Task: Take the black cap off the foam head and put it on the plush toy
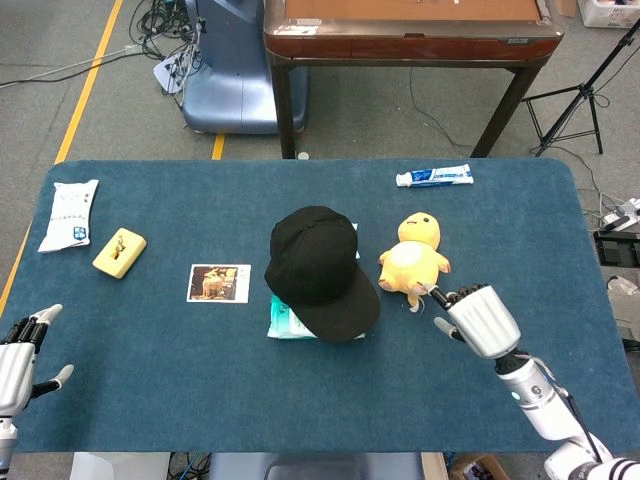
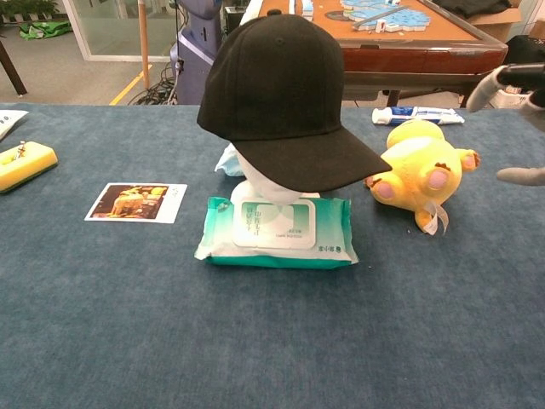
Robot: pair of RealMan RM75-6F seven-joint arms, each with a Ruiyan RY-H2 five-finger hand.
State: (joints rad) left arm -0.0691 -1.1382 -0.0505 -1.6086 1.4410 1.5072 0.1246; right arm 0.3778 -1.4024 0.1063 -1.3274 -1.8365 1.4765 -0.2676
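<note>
The black cap (image 1: 318,270) (image 2: 285,98) sits on the white foam head (image 2: 268,186) at the table's middle, brim toward me. To its right lies the yellow plush toy (image 1: 412,260) (image 2: 423,171) on its back. My right hand (image 1: 478,318) hovers just to the right of and nearer than the toy, fingers apart, holding nothing; its fingertips (image 2: 511,85) show at the right edge of the chest view. Well above the near left corner of the table is my left hand (image 1: 18,350), fingers spread and empty.
A green wet-wipes pack (image 2: 277,231) lies in front of the foam head. A photo card (image 1: 219,282), a yellow block (image 1: 119,252) and a white packet (image 1: 69,213) lie to the left. A toothpaste tube (image 1: 434,176) rests at the far edge.
</note>
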